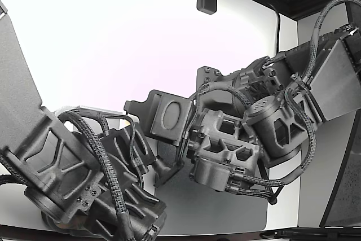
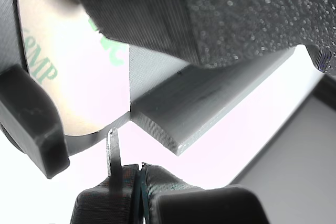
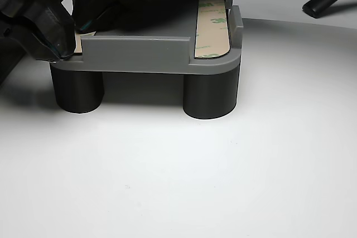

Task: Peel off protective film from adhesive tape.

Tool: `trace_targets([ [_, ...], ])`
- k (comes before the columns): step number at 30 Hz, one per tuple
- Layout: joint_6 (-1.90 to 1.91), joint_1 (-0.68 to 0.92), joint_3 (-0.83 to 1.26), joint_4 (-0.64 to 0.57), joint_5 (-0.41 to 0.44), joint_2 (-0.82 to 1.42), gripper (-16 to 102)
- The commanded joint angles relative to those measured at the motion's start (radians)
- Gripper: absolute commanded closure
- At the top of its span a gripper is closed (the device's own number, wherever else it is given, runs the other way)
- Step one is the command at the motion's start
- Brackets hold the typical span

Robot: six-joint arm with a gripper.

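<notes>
Two tape strips (image 3: pixel 211 29) sat in a grey holder (image 3: pixel 139 54) on round legs, one strip's end directly under the gripper (image 3: pixel 64 40), its tips apparently pressed together at that film edge, the other strip well aside.

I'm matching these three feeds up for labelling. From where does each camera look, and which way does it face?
Exterior view: low, looking up at two black arms against a bright backdrop.
Wrist view: on the wrist, close on the grey printed fixture, tan printed film and thin metal tweezer tip.
Other view: table height, side-on to the fixture; black gripper at its corner.
Wrist and other views share fixture and film.
</notes>
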Motion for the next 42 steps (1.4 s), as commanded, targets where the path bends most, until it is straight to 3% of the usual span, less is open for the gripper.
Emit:
trace_targets([
  [1,0.002,-0.015,-0.021,-0.005,0.003,0.025,97],
  [42,0.015,-0.009,-0.052,0.018,-0.008,0.011,97],
])
